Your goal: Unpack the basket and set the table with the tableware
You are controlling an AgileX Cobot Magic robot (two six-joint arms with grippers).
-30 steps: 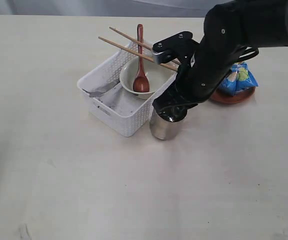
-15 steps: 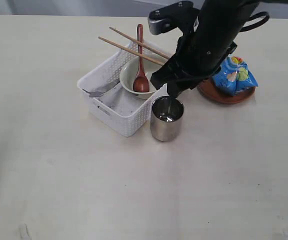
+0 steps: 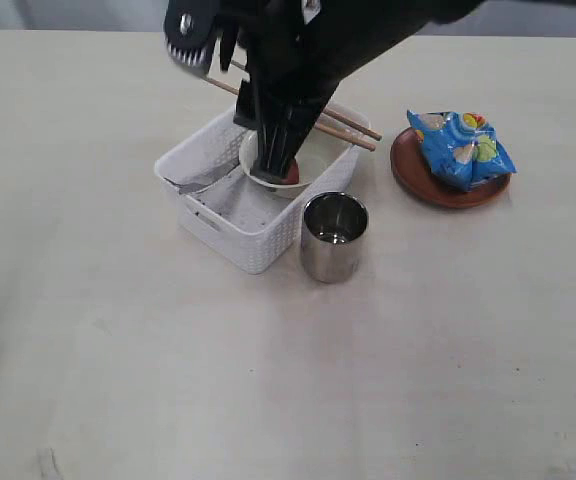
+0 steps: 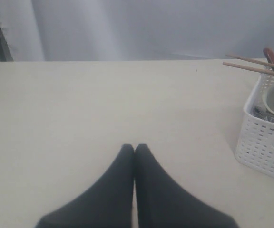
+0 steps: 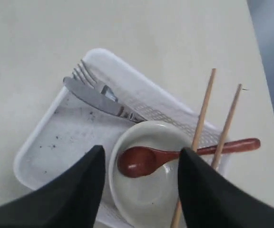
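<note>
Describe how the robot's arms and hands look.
The left hand is matte black, its two fingers smooth and tapering to rounded tips. The right hand is equally black, with broad wedge-shaped fingers. The right arm is black, with a pale ridged part near its end.

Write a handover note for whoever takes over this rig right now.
Left gripper: shut, empty, over the table, apart from the basket.
Right gripper: open, empty, hovering over the wooden spoon in the bowl.
Done: steel cup stands on the table beside the basket; brown plate also out, blue snack packet on it.
To do: bowl, spoon, knife and fork are inside the basket; chopsticks lie across its rim.
</note>
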